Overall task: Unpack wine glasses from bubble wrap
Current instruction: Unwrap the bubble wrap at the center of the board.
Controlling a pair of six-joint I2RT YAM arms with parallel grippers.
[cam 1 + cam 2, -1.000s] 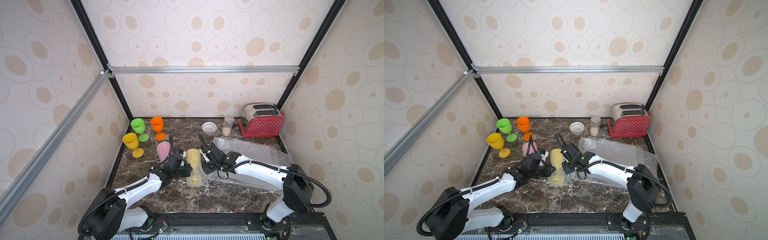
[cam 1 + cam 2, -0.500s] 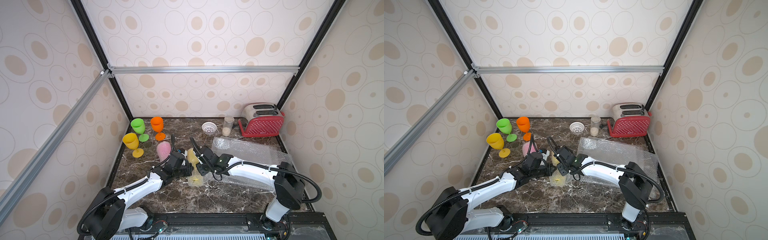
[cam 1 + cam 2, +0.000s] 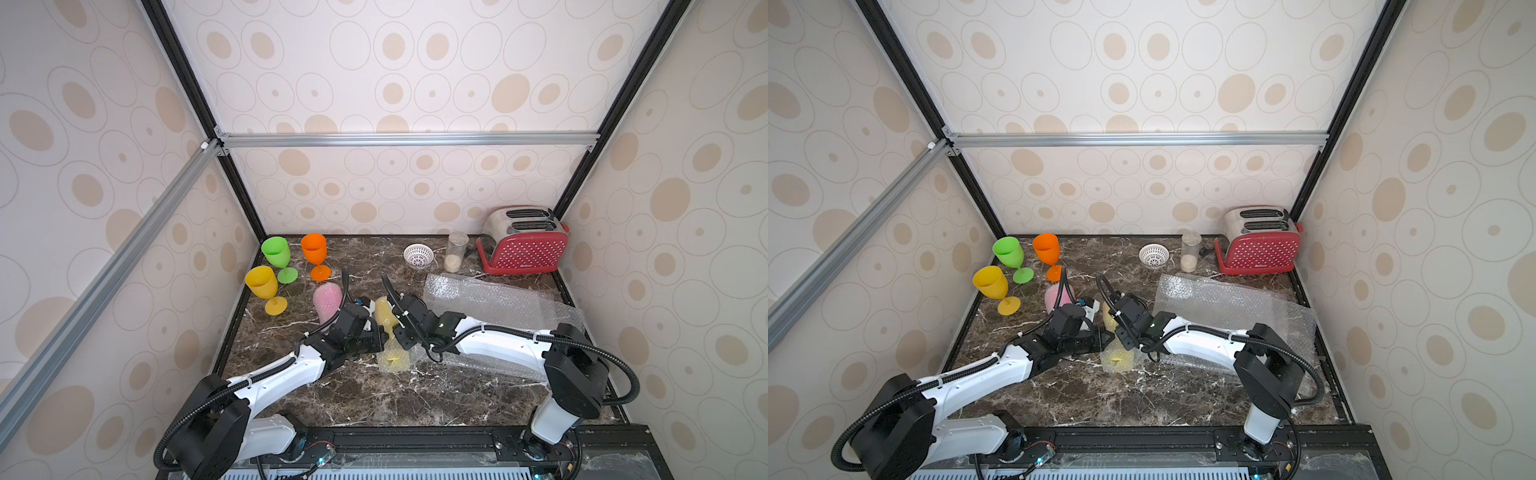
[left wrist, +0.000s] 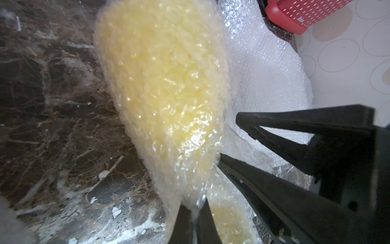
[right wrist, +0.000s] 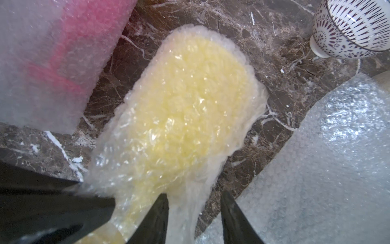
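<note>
Bubble wrap (image 3: 392, 361) round a yellow glass (image 3: 383, 316) lies mid-frame on the worktop (image 3: 374, 399), pinched by the clenched left gripper (image 4: 192, 211). The right gripper (image 5: 194, 202) has moved in beside it (jaws parted, astride a loose flap), ready to peel.

3 bare glasses stand upright in the tabletop's far left corner: a green glass (image 3: 276, 252), an orange glass (image 3: 314, 248) and a yellow glass (image 3: 262, 282). Just beside them, a pink glass (image 3: 327, 297) shows through bubble wrap. Near mid-tabletop, a second yellow glass (image 3: 383, 316) sits inside a clear bubbly tube (image 5: 190, 105), bowl toward the far edge, foot toward the front. Flat crinkled sheets (image 3: 490, 297) cover the right side.
</note>
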